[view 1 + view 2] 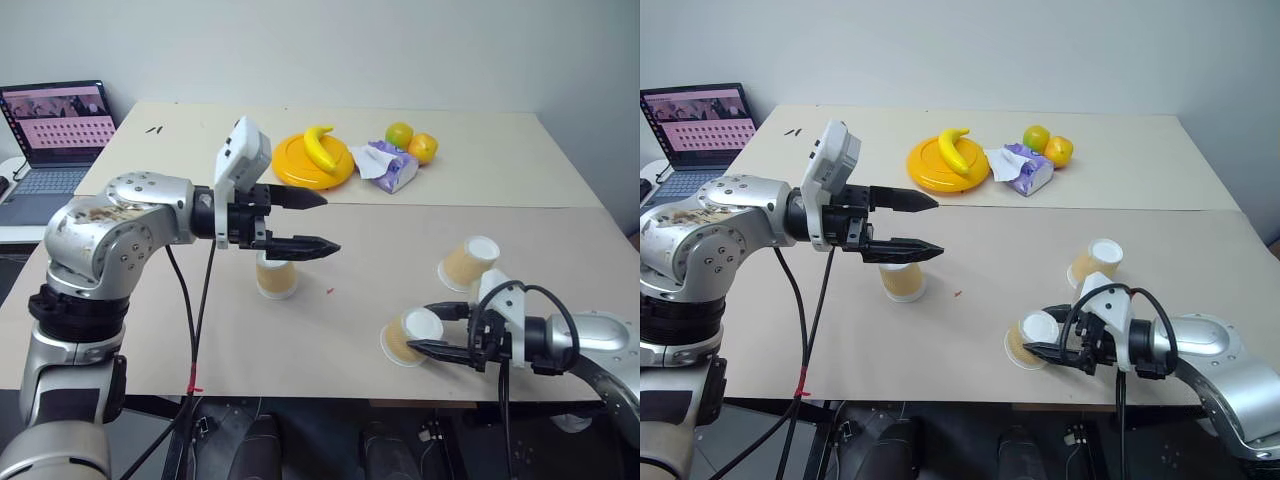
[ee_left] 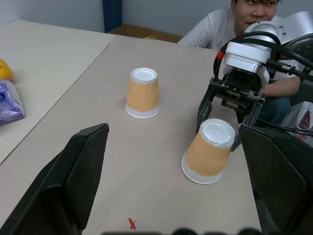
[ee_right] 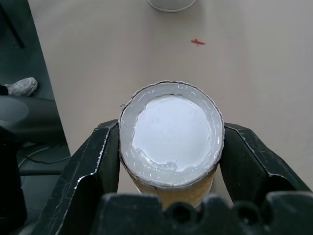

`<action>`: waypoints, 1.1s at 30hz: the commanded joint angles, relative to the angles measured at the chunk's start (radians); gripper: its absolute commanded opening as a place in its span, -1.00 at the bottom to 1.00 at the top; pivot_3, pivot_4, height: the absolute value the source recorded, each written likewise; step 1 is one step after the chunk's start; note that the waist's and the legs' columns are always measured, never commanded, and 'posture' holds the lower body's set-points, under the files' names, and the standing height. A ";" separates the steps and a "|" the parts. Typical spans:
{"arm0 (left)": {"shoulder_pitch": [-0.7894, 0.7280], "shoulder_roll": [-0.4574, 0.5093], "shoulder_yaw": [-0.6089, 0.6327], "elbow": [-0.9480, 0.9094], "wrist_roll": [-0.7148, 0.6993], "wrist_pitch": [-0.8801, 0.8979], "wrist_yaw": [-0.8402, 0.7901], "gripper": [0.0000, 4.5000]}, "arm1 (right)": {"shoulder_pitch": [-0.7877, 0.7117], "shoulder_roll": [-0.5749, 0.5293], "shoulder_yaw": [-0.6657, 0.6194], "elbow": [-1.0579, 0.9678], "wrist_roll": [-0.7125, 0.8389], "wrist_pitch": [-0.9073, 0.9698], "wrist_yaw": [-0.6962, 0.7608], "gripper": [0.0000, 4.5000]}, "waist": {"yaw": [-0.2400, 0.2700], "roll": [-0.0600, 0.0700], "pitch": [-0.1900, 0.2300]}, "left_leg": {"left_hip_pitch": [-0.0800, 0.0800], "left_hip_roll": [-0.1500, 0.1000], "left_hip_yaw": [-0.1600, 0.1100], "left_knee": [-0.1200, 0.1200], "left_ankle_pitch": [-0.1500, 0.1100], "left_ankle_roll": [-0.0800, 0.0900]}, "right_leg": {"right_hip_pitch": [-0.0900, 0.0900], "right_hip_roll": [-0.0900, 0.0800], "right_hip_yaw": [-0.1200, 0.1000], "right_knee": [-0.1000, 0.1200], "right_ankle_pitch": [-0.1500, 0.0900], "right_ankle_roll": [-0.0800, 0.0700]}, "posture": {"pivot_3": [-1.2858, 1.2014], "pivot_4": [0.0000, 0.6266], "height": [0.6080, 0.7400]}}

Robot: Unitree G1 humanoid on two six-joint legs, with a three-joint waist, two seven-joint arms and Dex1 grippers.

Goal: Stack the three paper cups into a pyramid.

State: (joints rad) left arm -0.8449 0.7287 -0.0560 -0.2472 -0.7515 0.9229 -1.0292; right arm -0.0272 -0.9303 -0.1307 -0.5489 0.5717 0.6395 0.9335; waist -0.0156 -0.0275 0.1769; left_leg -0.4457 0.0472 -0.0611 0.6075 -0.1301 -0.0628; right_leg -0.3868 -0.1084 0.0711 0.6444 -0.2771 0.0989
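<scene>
Three tan paper cups stand mouth-down on the beige table (image 1: 330, 340). One cup (image 1: 277, 277) sits at centre left, just below my left gripper (image 1: 331, 222), which hangs open above it and points to the right. A second cup (image 1: 468, 262) stands free at the right. The third cup (image 1: 408, 337) is tilted near the front edge, and my right gripper (image 1: 417, 328) is shut on it. In the right wrist view both fingers (image 3: 98, 161) press the sides of this cup (image 3: 171, 132) just under its white base.
At the back stand a yellow plate (image 1: 290, 172) with a banana (image 1: 320, 146), a tissue pack (image 1: 390, 168) and two fruits (image 1: 412, 141). A laptop (image 1: 55, 130) sits far left. A person (image 2: 230, 24) sits beyond the table's right end. The front edge runs close under the right gripper.
</scene>
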 commanded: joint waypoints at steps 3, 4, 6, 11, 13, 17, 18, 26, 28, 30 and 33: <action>-0.014 0.002 0.033 -0.027 -0.005 -0.014 0.008 1.00 | -0.109 0.021 -0.007 0.017 0.010 -0.002 -0.022 0.18 | -0.001 0.000 0.000 | 0.000 0.000 0.000 0.000 0.000 0.000 | 0.000 0.000 0.000 0.000 0.000 0.000 | 0.03 -0.52 0.88; -0.013 0.002 0.035 -0.028 -0.005 -0.014 0.010 1.00 | -0.130 0.026 -0.002 0.025 0.010 0.002 -0.026 0.18 | -0.001 0.000 0.000 | 0.000 0.000 0.000 0.000 0.000 0.000 | 0.000 0.000 0.000 0.000 0.000 0.000 | 0.03 -0.52 0.88; -0.003 0.002 0.039 -0.039 -0.008 -0.013 0.016 1.00 | -0.218 0.061 0.053 0.078 -0.016 0.009 -0.048 0.18 | -0.005 0.000 0.000 | 0.000 0.000 0.000 0.000 0.000 0.000 | 0.000 0.000 0.000 0.000 0.000 0.000 | 0.03 -0.52 0.88; 0.035 0.023 0.067 -0.071 -0.002 -0.017 0.039 1.00 | -0.417 0.137 0.216 0.241 -0.129 -0.030 -0.036 0.18 | -0.009 0.000 0.000 | 0.000 0.000 0.000 0.000 0.000 0.000 | 0.000 0.000 0.000 0.001 0.001 -0.001 | 0.03 -0.52 0.88; 0.055 0.036 0.080 -0.089 -0.001 -0.014 0.050 1.00 | -0.470 0.159 0.268 0.293 -0.163 -0.052 -0.009 0.18 | -0.009 0.000 0.000 | 0.000 0.000 0.000 -0.001 0.000 0.000 | -0.001 0.000 0.000 0.001 0.001 -0.002 | 0.03 -0.52 0.88; 0.100 0.049 0.112 -0.134 -0.014 -0.002 0.088 1.00 | -0.568 0.218 0.349 0.414 -0.229 -0.098 0.032 0.18 | -0.009 0.000 0.000 | 0.000 0.000 0.000 -0.001 0.000 0.000 | -0.001 0.000 0.000 0.001 0.001 -0.002 | 0.03 -0.52 0.88; 0.108 0.051 0.115 -0.145 -0.016 0.000 0.094 1.00 | -0.578 0.226 0.359 0.428 -0.239 -0.109 0.044 0.18 | -0.007 0.000 0.000 | 0.000 0.000 0.000 -0.001 0.000 0.000 | -0.001 0.000 0.000 0.001 0.001 -0.002 | 0.03 -0.52 0.88; 0.210 0.060 0.202 -0.262 -0.087 0.056 0.197 1.00 | -0.654 0.299 0.403 0.554 -0.300 -0.171 0.097 0.18 | -0.008 0.000 0.000 | 0.001 0.000 0.000 -0.001 0.000 0.000 | -0.001 0.000 0.000 0.002 0.001 -0.002 | 0.03 -0.52 0.88; 0.221 0.060 0.213 -0.276 -0.099 0.062 0.217 1.00 | -0.677 0.316 0.400 0.596 -0.311 -0.186 0.107 0.61 | -0.011 0.000 0.000 | 0.001 0.000 0.000 -0.001 0.000 0.000 | -0.001 0.000 0.000 0.002 0.001 -0.002 | 0.03 -0.52 0.88; 0.223 0.061 0.214 -0.283 -0.108 0.064 0.233 1.00 | -0.685 0.321 0.398 0.613 -0.319 -0.196 0.125 0.84 | -0.012 0.000 0.000 | 0.001 0.000 0.000 -0.001 0.000 0.000 | -0.001 0.000 0.000 0.003 0.001 -0.002 | 0.03 -0.52 0.88; 0.223 0.058 0.213 -0.288 -0.122 0.065 0.253 1.00 | -0.700 0.331 0.383 0.619 -0.338 -0.224 0.124 0.96 | -0.009 0.000 0.000 | 0.001 0.000 0.000 -0.001 0.000 0.000 | -0.001 0.000 0.000 0.002 0.001 -0.002 | 0.03 -0.52 0.88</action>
State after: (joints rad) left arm -0.6166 0.7812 0.1344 -0.5066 -0.8586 0.9864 -0.7908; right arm -0.6919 -0.6028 0.2735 0.0853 0.2380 0.4494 1.0571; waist -0.0245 -0.0273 0.1771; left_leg -0.4451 0.0473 -0.0614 0.6064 -0.1299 -0.0631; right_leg -0.3877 -0.1080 0.0711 0.6468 -0.2760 0.0970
